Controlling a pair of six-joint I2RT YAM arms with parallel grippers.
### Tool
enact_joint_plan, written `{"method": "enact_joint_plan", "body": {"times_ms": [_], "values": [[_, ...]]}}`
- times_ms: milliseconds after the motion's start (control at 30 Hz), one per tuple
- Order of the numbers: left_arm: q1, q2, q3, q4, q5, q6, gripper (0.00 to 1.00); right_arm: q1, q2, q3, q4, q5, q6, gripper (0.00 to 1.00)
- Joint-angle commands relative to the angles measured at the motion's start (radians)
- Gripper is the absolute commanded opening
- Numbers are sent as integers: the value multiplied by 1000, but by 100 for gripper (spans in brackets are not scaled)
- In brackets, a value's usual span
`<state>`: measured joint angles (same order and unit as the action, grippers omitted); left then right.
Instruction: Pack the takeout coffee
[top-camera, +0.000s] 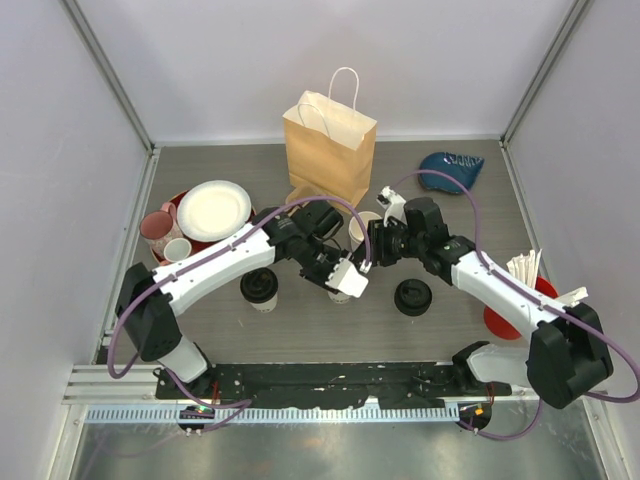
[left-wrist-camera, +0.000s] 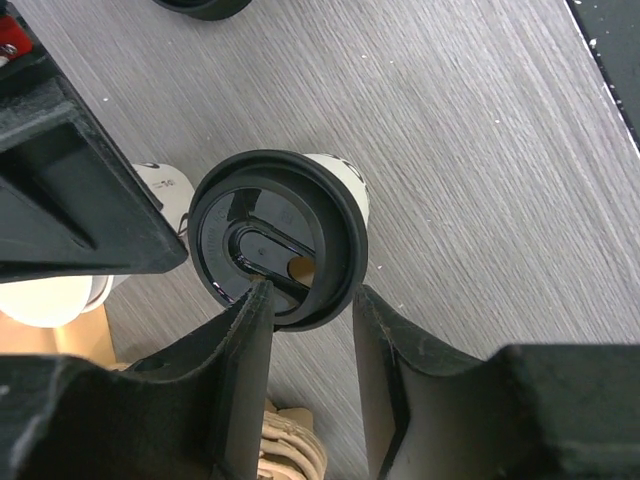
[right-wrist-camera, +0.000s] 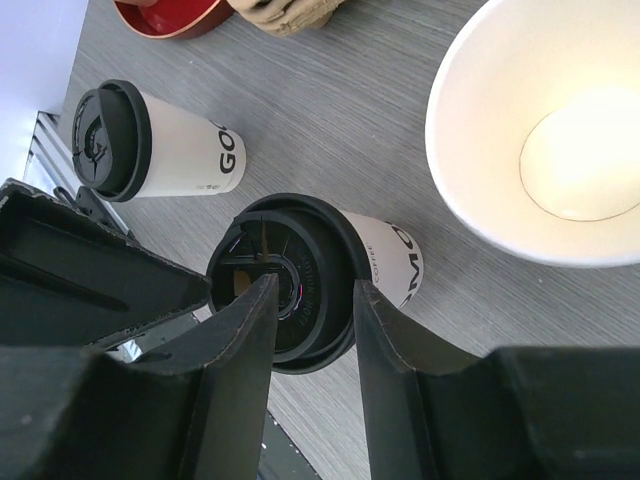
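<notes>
Left gripper, right gripper: my jaws half-spread above round black plastic sip lid; not gripping it. Small white paper cup mid-frame; twin lidded cup upper left. Grip below rim, gently; keep upright.

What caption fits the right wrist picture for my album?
Right gripper hovers open over a lidded cup, with a second lidded cup and an open cup nearby.

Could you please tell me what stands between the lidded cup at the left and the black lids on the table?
The second lidded cup, mostly hidden beneath the left gripper in the top view.
</notes>
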<state>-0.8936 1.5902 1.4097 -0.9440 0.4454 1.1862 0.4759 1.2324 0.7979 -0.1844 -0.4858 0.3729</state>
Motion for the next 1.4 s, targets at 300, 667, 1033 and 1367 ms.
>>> {"method": "enact_joint_plan", "body": {"times_ms": [300, 667, 1033, 1367], "values": [[19, 7, -51, 32, -2, 15, 40, 21, 41, -8, 57, -42, -15, 40], [19, -12, -75, 13, 1, 41, 51, 41, 45, 1, 51, -23, -28, 38], [12, -12, -179, 113, -79, 85, 48, 55, 50, -26, 79, 1, -9, 36], [-1, -56, -276, 154, -109, 173, 43, 56, 44, -62, 117, 7, 9, 28]]}}
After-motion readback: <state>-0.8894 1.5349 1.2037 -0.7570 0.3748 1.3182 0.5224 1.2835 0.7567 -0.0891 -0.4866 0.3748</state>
